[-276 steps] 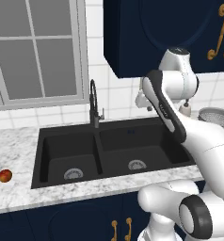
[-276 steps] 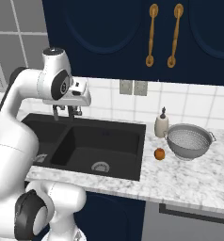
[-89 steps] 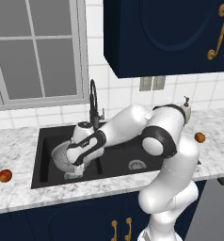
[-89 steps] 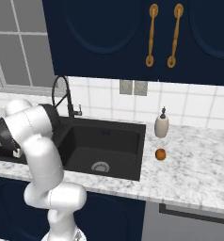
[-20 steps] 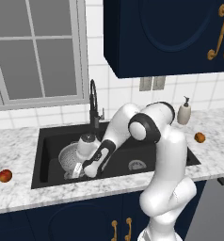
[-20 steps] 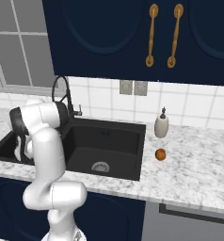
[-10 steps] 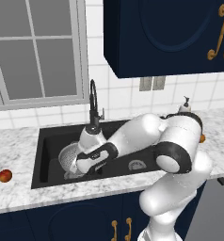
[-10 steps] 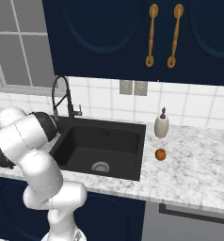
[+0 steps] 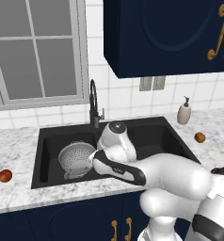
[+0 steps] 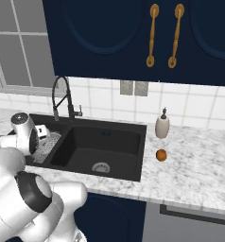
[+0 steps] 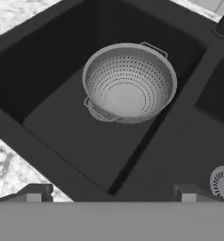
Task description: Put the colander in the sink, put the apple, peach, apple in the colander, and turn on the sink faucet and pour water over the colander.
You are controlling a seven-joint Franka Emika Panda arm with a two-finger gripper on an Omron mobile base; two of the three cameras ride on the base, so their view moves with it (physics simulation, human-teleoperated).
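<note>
- Sitting free in the left basin of the sink [image 9: 175,141]: the colander [image 9: 76,157], upright, hard against the divider wall; nothing inside it.
- Claw [image 11: 111,192] spread wide, both tips apart at the bottom of the hand view, gripping nothing, poised above the basin's front rim.
- Lying at the far left edge of the bench [image 9: 20,193]: two red apples [image 9: 0,173], touching each other. Resting just right of the sink: the peach [image 9: 199,137], in front of the soap bottle [image 9: 183,111].
- Risk of a rolled fruit: apples touching, so a claw closing on one likely to nudge the other toward the bench's front edge.
- Risk of collision: arm folded low across the sink, wrist close to the sink faucet [image 9: 93,101]; a wide swing left liable to clip spout or lever.
- Risk of a tipped colander: small base, a fruit dropped onto its rim apt to tilt it.
- Risk of missed pour: colander offset from spout; stream may fall outside it.
</note>
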